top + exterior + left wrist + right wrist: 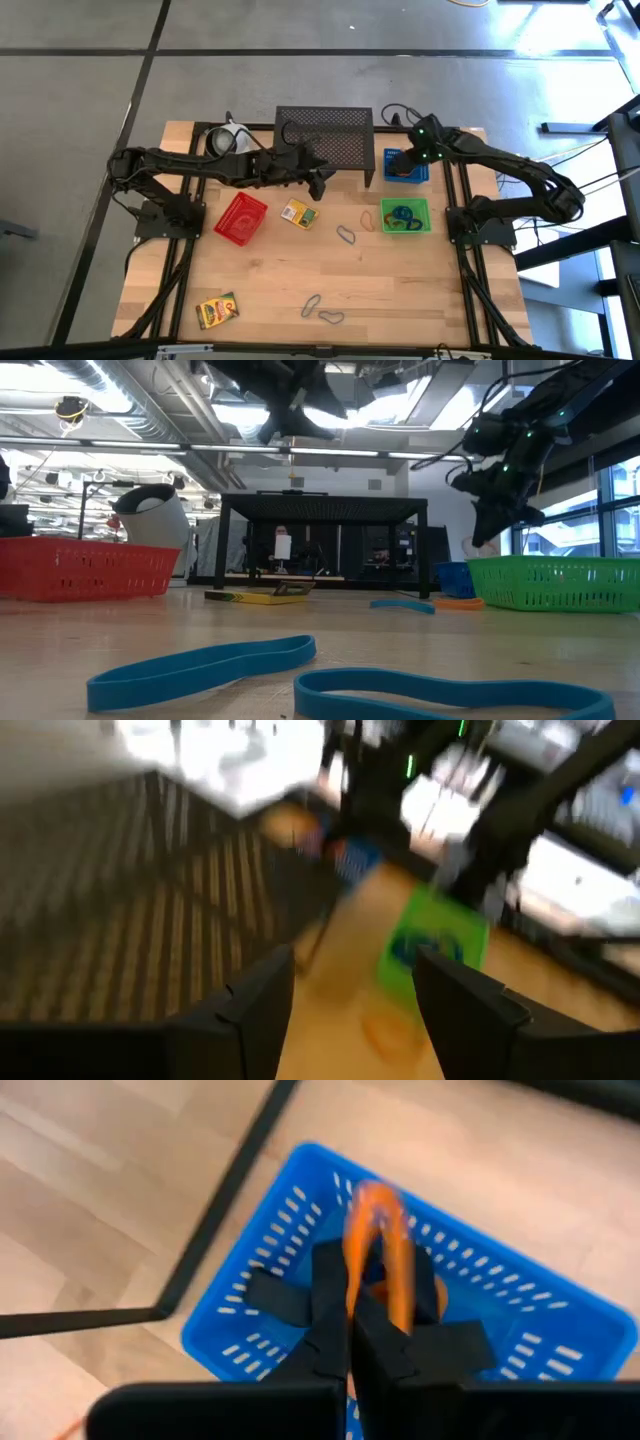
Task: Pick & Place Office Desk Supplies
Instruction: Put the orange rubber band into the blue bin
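Observation:
My right gripper (405, 160) hovers over the blue basket (540, 1330), shut on an orange loop (375, 1240). My left gripper (322, 183) is open in the air in front of the black mesh shelf (324, 135) and holds nothing; its wrist view looks toward the green basket (435, 935). Lying flat on the table are a yellow-green box (299, 213), a second box (217, 310), an orange loop (367, 220) and three blue loops (320, 310). Blue loops (403, 215) lie in the green basket. My right gripper pinches the orange loop between its two shut fingers (385, 1345), coming from above and pointing down. The part beside the fingers (390, 1295) rises out of the hold, and the rest hangs slack below them over the blue basket, clear of the table.
A red basket (241, 218) stands left of the farther box, and a white mug (228, 138) stands beside the shelf at the far edge. The green basket (404, 216) sits just in front of the blue one. Bare wood shows across the table's middle and near right.

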You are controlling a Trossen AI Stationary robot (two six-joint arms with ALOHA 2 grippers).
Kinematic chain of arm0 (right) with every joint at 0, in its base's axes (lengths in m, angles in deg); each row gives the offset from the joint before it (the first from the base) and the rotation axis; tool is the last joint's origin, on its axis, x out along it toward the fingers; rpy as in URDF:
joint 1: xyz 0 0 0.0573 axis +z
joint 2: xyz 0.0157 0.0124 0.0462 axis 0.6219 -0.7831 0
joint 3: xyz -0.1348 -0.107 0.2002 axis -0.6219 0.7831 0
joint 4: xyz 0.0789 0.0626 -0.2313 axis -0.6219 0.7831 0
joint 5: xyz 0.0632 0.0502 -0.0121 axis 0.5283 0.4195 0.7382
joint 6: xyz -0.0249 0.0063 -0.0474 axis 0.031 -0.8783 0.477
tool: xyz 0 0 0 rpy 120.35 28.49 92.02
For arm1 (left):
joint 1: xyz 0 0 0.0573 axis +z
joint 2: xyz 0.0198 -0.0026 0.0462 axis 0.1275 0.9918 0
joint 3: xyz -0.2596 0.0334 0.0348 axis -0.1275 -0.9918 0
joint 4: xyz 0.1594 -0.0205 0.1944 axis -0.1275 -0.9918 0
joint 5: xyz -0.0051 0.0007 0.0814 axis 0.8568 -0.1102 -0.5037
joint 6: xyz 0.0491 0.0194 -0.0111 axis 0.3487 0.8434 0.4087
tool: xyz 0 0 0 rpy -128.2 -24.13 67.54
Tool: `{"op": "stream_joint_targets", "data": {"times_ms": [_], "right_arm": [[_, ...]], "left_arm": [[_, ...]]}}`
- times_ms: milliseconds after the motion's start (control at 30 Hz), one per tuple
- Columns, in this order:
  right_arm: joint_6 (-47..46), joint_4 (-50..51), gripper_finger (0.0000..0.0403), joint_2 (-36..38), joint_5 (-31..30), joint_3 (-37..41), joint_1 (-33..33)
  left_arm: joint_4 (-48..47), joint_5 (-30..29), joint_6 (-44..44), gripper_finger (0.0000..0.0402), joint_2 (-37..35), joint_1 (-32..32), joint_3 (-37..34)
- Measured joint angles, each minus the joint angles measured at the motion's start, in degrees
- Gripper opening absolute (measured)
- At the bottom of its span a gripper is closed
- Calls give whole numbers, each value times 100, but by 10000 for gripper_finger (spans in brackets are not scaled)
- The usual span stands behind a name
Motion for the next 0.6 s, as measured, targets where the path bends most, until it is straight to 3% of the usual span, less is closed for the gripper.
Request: {"op": "stream_joint_targets", "data": {"times_ms": [167, 600], "right_arm": [[-47, 94, 34, -252, 205, 0, 2], [-193, 173, 231, 2, 198, 0, 0]], "left_arm": [[-1242, 507, -525, 196, -33, -137, 0], [-3075, 1078, -1122, 196, -14, -1034, 0]]}}
